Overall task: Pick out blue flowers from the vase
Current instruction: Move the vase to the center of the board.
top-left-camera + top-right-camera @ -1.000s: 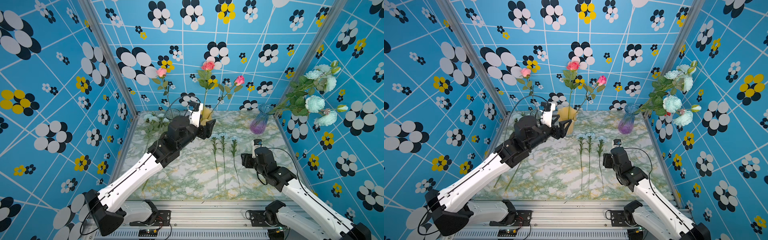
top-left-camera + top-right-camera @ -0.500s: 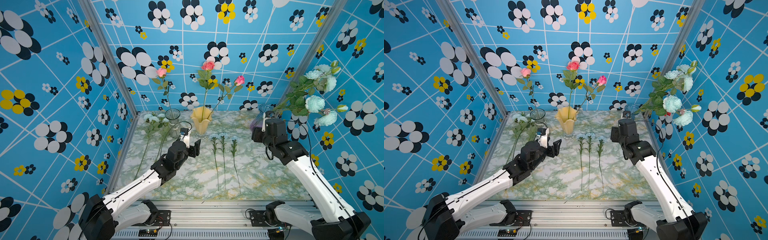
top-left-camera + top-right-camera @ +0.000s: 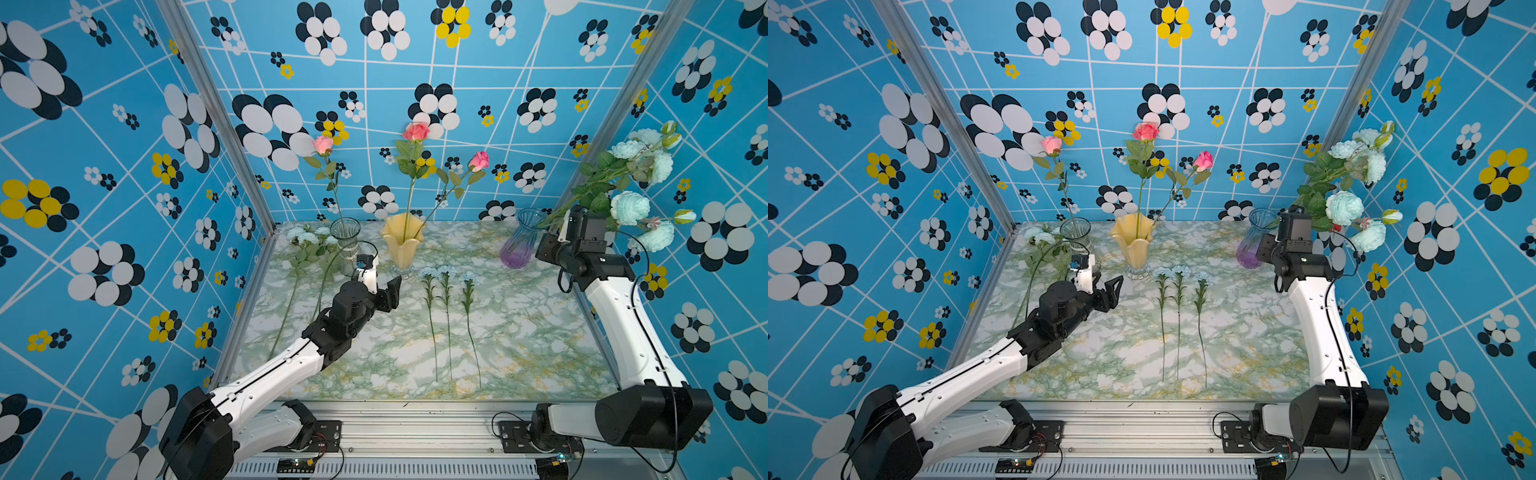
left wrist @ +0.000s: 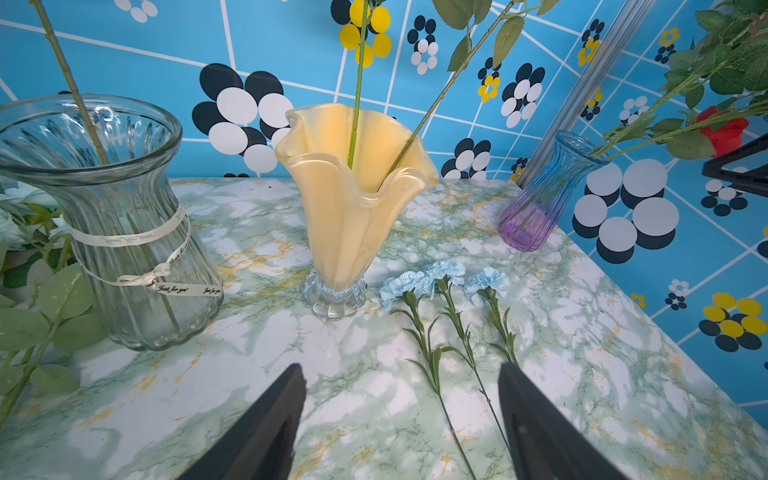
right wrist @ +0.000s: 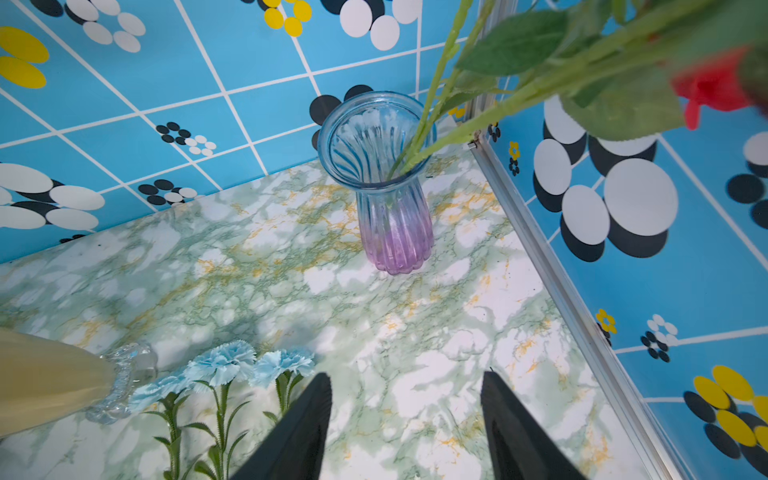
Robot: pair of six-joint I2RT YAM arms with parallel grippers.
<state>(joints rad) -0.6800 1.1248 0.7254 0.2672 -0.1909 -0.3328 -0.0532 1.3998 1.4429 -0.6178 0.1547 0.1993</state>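
Reading "Just for you", a ribbon (image 4: pixel 176 287) wraps the clear vase (image 4: pixel 104 166); left gripper (image 4: pixel 400 368) and right gripper (image 5: pixel 406 376) gape empty.

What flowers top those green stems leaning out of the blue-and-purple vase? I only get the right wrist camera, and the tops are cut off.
Observer: Big mint-blue peonies, with leaves and buds, leaning toward the side wall.
Visitor: Any other vases?
Observer: A clear glass vase holding one pink rose, standing beside the yellow vase.
Visitor: Where's the other arm?
Observer: The left gripper hangs open and empty near that yellow vase.
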